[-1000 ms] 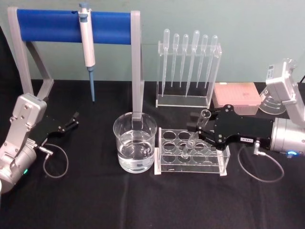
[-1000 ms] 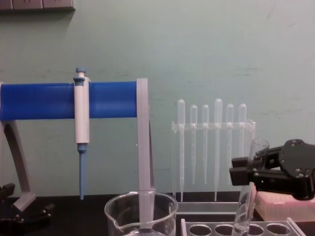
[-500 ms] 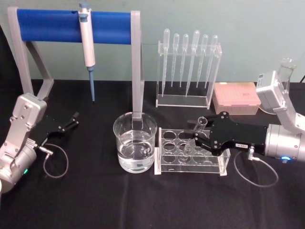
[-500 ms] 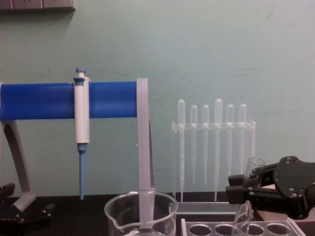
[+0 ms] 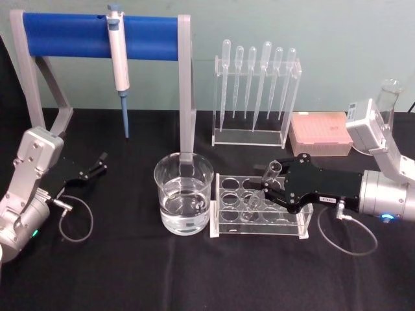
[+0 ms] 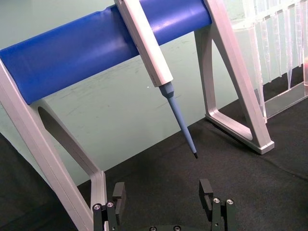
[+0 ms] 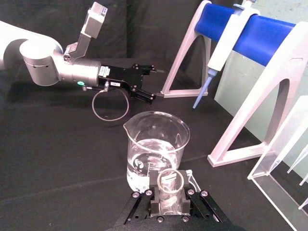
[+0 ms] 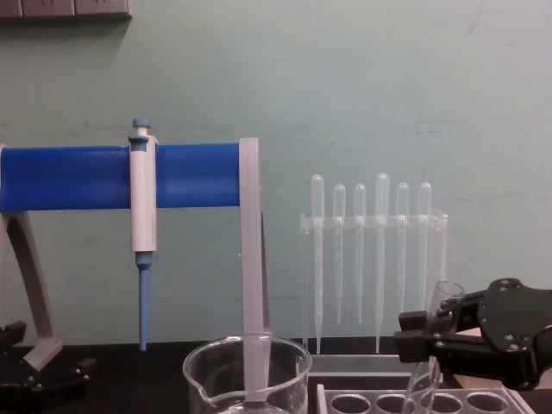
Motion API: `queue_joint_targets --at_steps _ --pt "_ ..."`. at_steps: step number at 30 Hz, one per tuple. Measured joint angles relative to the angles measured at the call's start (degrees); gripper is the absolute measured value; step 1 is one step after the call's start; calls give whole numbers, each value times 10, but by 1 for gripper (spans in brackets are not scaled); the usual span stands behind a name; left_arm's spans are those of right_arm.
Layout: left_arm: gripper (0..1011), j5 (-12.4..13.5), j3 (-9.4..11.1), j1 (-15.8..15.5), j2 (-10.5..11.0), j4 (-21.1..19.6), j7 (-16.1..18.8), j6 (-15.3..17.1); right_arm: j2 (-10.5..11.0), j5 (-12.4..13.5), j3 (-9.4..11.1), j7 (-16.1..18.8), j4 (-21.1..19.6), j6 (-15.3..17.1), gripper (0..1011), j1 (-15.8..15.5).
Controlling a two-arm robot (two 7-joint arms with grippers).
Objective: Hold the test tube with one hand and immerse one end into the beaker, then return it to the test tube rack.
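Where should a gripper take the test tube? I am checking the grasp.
High on its upper wall, just below the flared rim, coming from the robot's right, as the right gripper does: the test tube leans, its lower end in the rack.

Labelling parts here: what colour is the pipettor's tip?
Blue; the pipettor's tip shows best in the left wrist view.

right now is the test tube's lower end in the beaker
No, the test tube sits tilted in the rack, held by the right gripper, beside the beaker.

The test tube (image 8: 429,362) ran below the chest view's bottom edge, its lower end hidden, like the beaker (image 8: 247,379) base
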Motion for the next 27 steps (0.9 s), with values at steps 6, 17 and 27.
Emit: queue_joint_targets --at_steps 6,17,27 --pt "1000 0 0 0 0 0 0 0 0 0 0 0 0 1 369 0" --pt "1000 0 0 0 0 0 0 0 7 0 18 -23 -30 -9 713 -16" --pt "1000 0 0 0 0 0 0 0 23 18 85 -81 -109 -33 990 -73"
